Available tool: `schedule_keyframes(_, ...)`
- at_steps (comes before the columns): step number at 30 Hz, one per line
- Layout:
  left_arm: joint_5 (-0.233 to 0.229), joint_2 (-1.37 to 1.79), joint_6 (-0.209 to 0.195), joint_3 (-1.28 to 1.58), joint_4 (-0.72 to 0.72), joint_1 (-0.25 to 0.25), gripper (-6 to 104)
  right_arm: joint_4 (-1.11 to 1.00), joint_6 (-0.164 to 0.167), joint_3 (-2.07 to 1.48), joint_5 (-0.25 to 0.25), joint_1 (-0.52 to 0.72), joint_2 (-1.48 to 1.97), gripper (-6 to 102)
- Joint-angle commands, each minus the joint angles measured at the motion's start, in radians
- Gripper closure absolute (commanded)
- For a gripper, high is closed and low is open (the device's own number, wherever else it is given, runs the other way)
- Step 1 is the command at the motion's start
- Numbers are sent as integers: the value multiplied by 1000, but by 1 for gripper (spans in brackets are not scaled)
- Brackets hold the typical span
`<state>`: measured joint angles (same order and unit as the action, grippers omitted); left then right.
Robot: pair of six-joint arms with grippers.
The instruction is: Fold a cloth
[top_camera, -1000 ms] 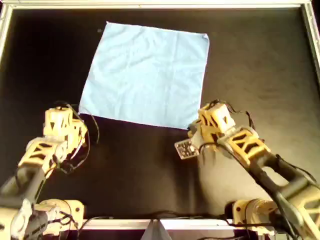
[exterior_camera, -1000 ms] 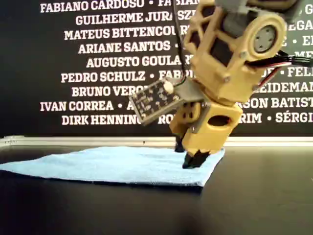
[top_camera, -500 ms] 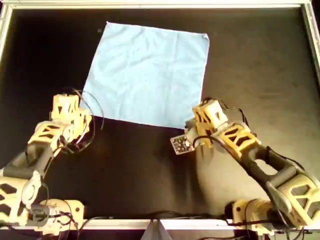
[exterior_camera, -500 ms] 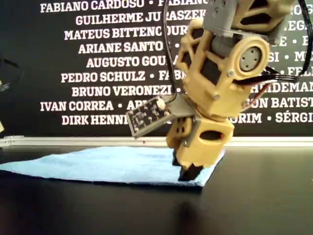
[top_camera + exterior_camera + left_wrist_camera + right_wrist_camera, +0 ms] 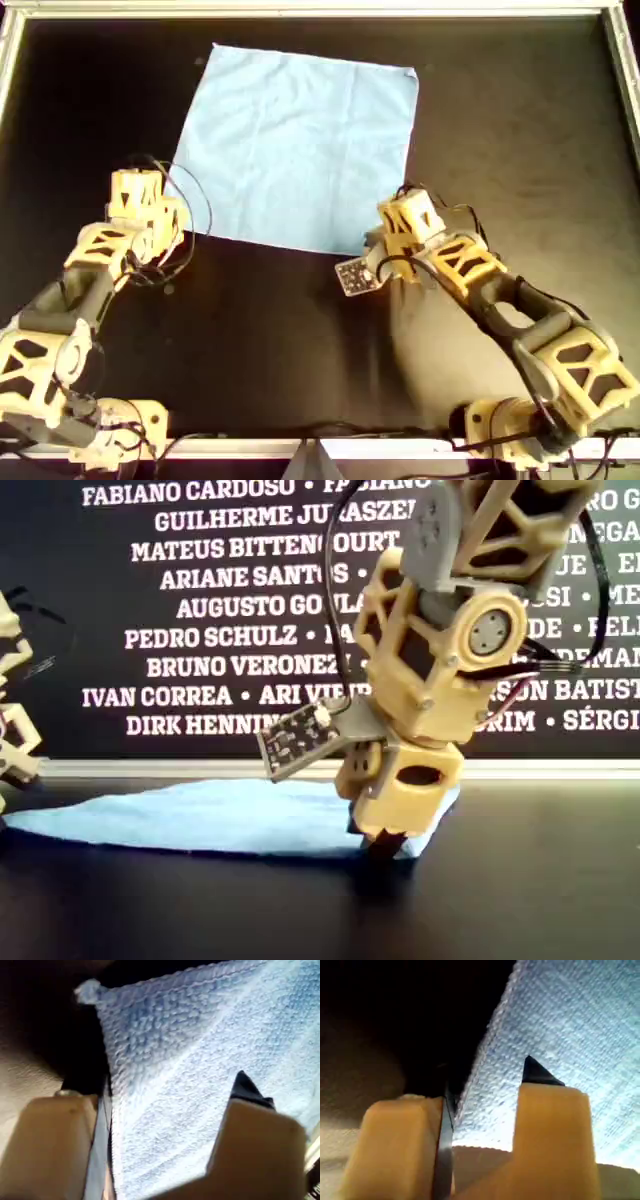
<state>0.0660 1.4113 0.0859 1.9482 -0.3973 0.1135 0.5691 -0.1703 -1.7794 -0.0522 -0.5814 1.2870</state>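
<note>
The light-blue cloth (image 5: 300, 140) lies flat and spread on the black table, and also shows in the exterior view (image 5: 200, 815). My first gripper (image 5: 388, 242) is at the cloth's near corner on the overhead view's right, its tips down at the table (image 5: 385, 842). Its wrist view shows it open (image 5: 157, 1087), straddling the cloth's edge (image 5: 200, 1060) with the corner just ahead. My second gripper (image 5: 148, 205) is at the near corner on the overhead view's left. It is open (image 5: 477, 1080), one finger over the cloth (image 5: 570, 1020) and one over bare table.
A metal frame (image 5: 320, 8) rims the black table. A small circuit board (image 5: 352, 277) sticks out from the first gripper. A dark wall with white names (image 5: 200, 610) stands behind. Bare black surface lies on the overhead view's right (image 5: 530, 150).
Both grippers have moved in toward the cloth's two near corners. The first gripper has dropped until its tips reach the corner. The cloth has not moved.
</note>
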Motion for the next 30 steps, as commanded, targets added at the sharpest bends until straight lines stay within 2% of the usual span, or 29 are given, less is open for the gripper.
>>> schedule_keyframes(1,-14,-3,8,-26,9,-52,14,-43,-3,74,6,0,9,39)
schedule_keyframes(7,-14,-48,14,-72,6,-78,15,-43,-3,127,6,34,-34,41)
schedule_keyframes(12,-14,-84,83,-86,6,-75,15,-41,-3,143,5,78,-75,43)
schedule_keyframes(16,-12,-87,106,-84,5,-64,20,-41,-3,143,3,78,-64,56)
schedule_keyframes(20,6,-78,114,-84,5,-63,36,-43,-3,143,-12,78,-54,72)
schedule_keyframes(26,11,-74,107,-87,5,-60,71,-43,-3,144,-14,77,-54,94)
schedule_keyframes(30,9,-74,95,-89,5,-60,97,-43,-3,144,-14,75,-55,98)
